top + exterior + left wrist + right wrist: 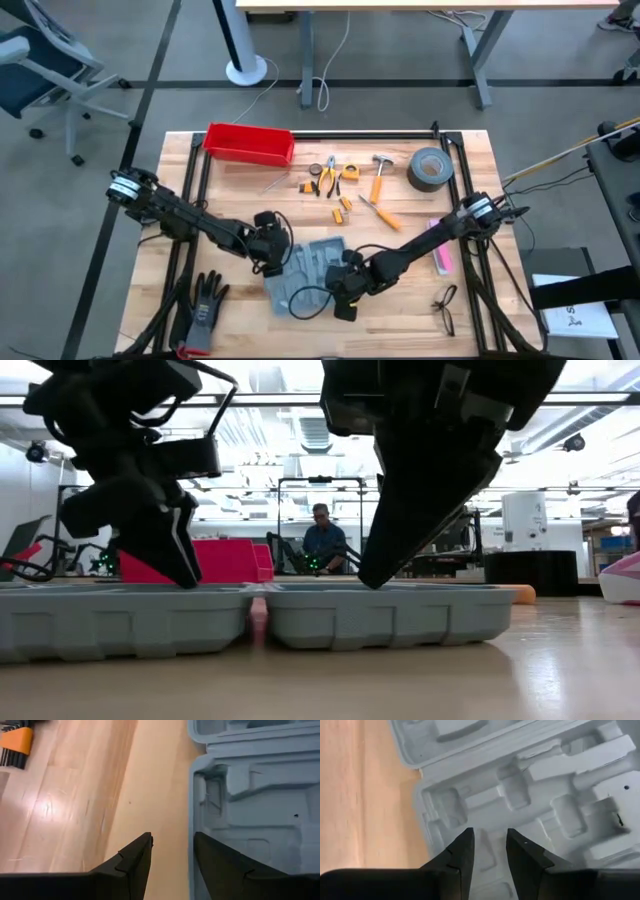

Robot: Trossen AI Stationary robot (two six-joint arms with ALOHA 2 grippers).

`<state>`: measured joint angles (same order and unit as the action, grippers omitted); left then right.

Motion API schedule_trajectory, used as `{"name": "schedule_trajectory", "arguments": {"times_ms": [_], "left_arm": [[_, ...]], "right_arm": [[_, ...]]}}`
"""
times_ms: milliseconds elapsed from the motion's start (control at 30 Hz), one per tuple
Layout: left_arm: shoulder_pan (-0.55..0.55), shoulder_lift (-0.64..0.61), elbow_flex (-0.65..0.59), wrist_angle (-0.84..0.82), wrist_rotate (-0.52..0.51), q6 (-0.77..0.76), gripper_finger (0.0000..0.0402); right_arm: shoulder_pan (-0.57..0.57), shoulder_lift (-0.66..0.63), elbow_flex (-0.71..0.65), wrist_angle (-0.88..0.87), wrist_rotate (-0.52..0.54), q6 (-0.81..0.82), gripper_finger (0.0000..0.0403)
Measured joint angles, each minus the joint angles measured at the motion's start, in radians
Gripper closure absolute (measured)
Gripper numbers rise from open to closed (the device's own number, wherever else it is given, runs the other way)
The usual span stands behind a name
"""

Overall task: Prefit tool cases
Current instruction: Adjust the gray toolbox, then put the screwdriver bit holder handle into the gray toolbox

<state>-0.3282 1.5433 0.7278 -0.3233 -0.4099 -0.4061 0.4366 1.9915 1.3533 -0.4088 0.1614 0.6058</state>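
**Tool case lies open and empty, tools still waiting**

The big wooden table (470, 300) holds everything. Near its front middle lies one tool case (312, 265), spread open and flat, both halves facing up. Its grey slots look empty in both wrist views. So I think the job has hardly begun: the case is open, but no tool sits in it yet.

One red bin (249, 143) stands at the back, well apart from the case. One roll of grey tape (430, 168) sits near the back right corner.

Two arms work here. The left gripper (172, 842) has its fingers a little apart across the edge of the case, one finger over bare wood and one over the case. It holds nothing that I can see. The right gripper (490, 840) points down into the case, fingers a little apart over a slot, with nothing between them.

One dark glove (203, 300) lies at the front left.

One hammer (379, 175) with an orange handle waits behind the case. Beside it lie several smaller orange tools (335, 180); I cannot count them surely.

One pair of glasses (446, 308) lies at the front right.
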Motion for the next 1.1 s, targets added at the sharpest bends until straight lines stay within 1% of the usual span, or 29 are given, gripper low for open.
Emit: {"name": "schedule_trajectory", "arguments": {"times_ms": [100,433,667,767,867,933,1100], "left_arm": [[0.013,0.0,-0.011,0.019,-0.001,0.021,0.0244],[0.069,0.0,-0.033,0.103,0.0,0.119,0.0244],[0.1,0.0,-0.042,0.162,0.001,0.181,0.0244],[0.101,-0.001,-0.033,0.157,0.017,0.174,0.0244],[0.094,-0.007,0.001,0.139,0.085,0.14,0.0244],[0.087,-0.007,0.031,0.109,0.112,0.125,0.0244],[0.063,-0.007,0.113,0.051,0.114,0.115,0.0244]], "right_arm": [[0.005,0.0,0.0,-0.004,0.023,0.012,0.0313],[0.011,0.0,0.0,-0.004,0.023,0.046,0.0331],[0.016,0.0,0.0,0.003,0.028,0.086,0.0323],[0.022,-0.014,0.0,-0.005,0.098,0.118,0.0318],[0.034,-0.05,0.0,-0.012,0.202,0.129,0.0315],[0.043,-0.078,0.001,-0.03,0.26,0.126,0.0314],[0.065,-0.155,0.001,-0.165,0.363,0.137,0.0321]]}}
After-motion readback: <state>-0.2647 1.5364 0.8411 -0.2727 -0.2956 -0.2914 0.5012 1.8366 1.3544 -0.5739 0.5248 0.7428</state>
